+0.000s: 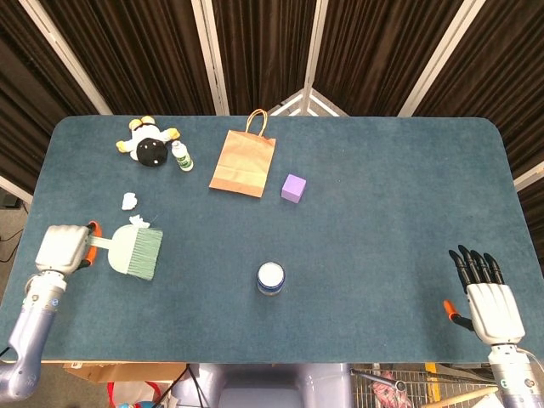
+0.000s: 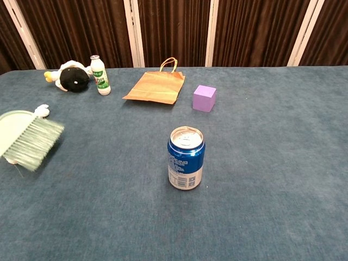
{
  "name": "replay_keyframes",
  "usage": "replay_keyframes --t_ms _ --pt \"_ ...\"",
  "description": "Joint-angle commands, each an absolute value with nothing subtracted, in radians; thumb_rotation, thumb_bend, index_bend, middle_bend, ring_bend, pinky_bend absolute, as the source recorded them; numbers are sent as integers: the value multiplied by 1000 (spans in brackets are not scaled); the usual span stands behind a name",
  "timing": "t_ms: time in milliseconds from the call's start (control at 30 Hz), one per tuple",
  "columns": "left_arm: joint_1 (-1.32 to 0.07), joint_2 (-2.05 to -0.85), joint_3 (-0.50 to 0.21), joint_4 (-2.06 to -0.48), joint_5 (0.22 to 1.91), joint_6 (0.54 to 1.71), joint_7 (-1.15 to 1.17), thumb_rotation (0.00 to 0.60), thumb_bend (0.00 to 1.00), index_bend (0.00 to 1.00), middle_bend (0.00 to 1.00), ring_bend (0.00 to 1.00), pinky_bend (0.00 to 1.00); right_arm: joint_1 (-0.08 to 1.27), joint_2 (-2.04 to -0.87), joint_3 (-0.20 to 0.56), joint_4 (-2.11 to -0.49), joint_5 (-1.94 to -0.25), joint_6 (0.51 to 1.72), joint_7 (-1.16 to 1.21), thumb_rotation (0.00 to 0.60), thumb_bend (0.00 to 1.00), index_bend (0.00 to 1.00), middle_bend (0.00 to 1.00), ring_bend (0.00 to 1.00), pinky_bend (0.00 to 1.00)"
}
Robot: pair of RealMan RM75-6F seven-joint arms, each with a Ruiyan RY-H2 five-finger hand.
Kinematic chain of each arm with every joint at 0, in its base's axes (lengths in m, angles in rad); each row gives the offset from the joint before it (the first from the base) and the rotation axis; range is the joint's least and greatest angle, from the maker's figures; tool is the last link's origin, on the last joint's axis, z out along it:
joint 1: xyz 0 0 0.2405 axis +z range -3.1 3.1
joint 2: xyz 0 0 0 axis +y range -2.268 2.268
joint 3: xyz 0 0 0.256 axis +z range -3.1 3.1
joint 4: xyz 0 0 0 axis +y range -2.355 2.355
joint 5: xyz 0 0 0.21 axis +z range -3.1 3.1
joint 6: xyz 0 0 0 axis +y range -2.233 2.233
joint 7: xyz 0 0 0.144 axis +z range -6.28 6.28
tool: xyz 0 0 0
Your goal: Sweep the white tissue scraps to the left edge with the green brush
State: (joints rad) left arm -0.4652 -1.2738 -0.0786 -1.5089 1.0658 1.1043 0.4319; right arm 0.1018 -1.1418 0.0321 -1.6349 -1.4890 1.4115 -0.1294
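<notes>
The left hand [image 1: 62,249] is gripping the handle of the green bristle brush [image 1: 136,252], which is lying over most of the white tissue scraps [image 1: 129,201] on the blue felt surface [image 1: 382,195], well left of the blue drink can [image 1: 270,278]. One scrap is showing just beyond the brush. The right hand [image 1: 487,293] is resting far right of the can, fingers apart, holding nothing.

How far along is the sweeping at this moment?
Not finished. The left hand holds the green brush over the main scrap pile, well short of the table's left edge. One tissue scrap lies apart, unswept. The right hand rests idle.
</notes>
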Motion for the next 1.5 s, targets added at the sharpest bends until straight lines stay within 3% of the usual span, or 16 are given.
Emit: replay_keyframes --t_ms 33,300,533,867,1033,1233,1500 --pt "-476 -1301 -64 -1485 1049 1086 471 600 767 771 1000 1000 1000 101 -1141 32 -1634 -1488 1412 -130 600 322 0 0 0 0" --pt "-478 -1323 -73 -1402 997 1060 482 600 768 771 1000 1000 1000 98 -1139 33 -1636 -1486 1416 -130 600 323 0 0 0 0" --pt "-463 -1276 -96 -1324 976 1067 444 600 767 771 1000 1000 1000 96 -1139 32 -1638 -1487 1419 -134 600 323 0 0 0 0" --pt "-426 -1182 -201 -1260 924 1093 255 600 767 771 1000 1000 1000 96 -1143 32 -1641 -1489 1419 -145 600 322 0 0 0 0" --pt "-410 -1143 -228 -1355 963 1129 181 600 766 771 1000 1000 1000 98 -1144 32 -1640 -1486 1416 -147 600 322 0 0 0 0" --pt "-391 -1132 -178 -1601 1100 1214 231 600 765 771 1000 1000 1000 100 -1144 32 -1639 -1486 1411 -145 600 323 0 0 0 0" --pt "-406 -1239 -113 -1826 1027 1212 450 600 761 769 1000 1000 1000 100 -1141 33 -1640 -1484 1409 -141 600 322 0 0 0 0"
